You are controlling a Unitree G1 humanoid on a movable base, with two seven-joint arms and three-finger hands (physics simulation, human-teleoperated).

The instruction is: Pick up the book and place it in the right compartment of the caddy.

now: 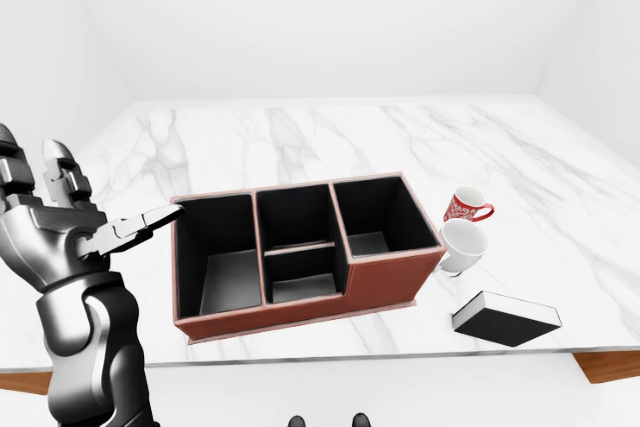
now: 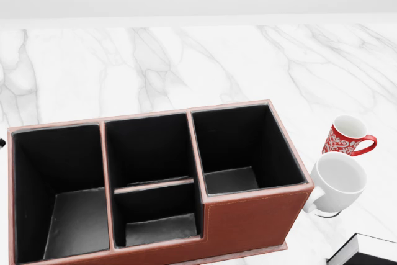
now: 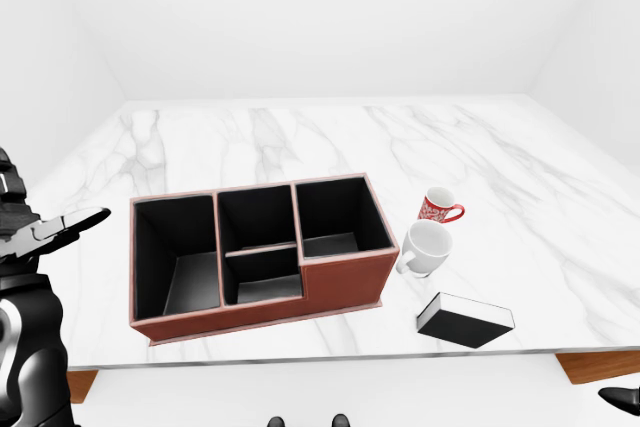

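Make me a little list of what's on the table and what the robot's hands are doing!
table: white marble
caddy: brown, four dark compartments, all empty
book: dark cover, lying flat, to the right of the caddy near the table's bottom edge
red mug: patterned, right of the caddy
white mug: just below the red one
left hand: raised at the left, fingers open, holding nothing
right hand: only a dark tip shows in the right-eye view's corner

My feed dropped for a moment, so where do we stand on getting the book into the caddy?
Nothing looks done yet. The black, white-edged book lies flat on the white marble counter, at the right of the left-eye view, untouched. The red-brown leather caddy's right compartment is empty. The left hand is raised with open fingers, holding nothing. The right hand barely shows. Grasping, lifting and placing all remain.
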